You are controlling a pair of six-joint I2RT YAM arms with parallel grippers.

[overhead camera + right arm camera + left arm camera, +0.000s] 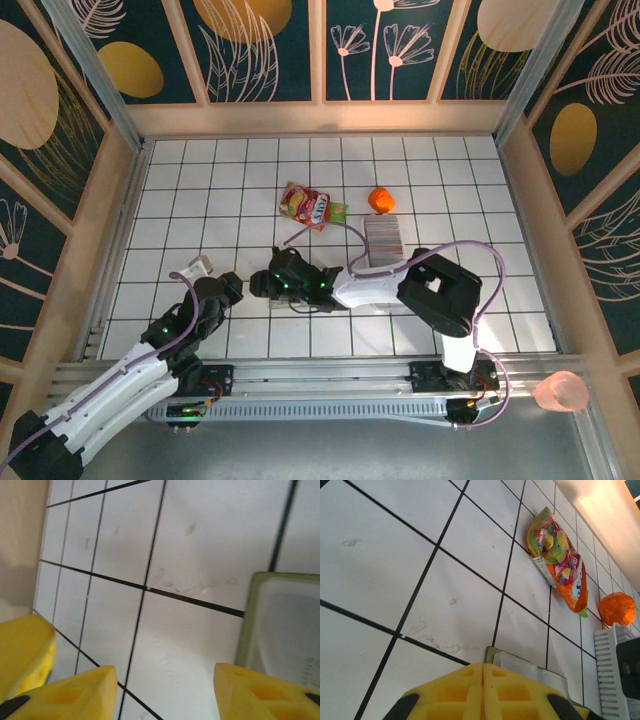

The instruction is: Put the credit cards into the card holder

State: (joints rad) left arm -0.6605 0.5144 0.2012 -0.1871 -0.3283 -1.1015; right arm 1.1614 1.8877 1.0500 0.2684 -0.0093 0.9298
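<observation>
card holder point(520, 664) on table point(380, 555), credit cards point(381, 238) right

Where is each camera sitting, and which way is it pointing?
Top: above and behind the bases, looking down on the table; left arm and right arm show.
Left wrist: low, looking across tiles to the snack bag and ball; shut left pincer at the bottom.
Right wrist: looking down at tiles; open right pincer at the bottom.
Both wrist views share the holder.
</observation>
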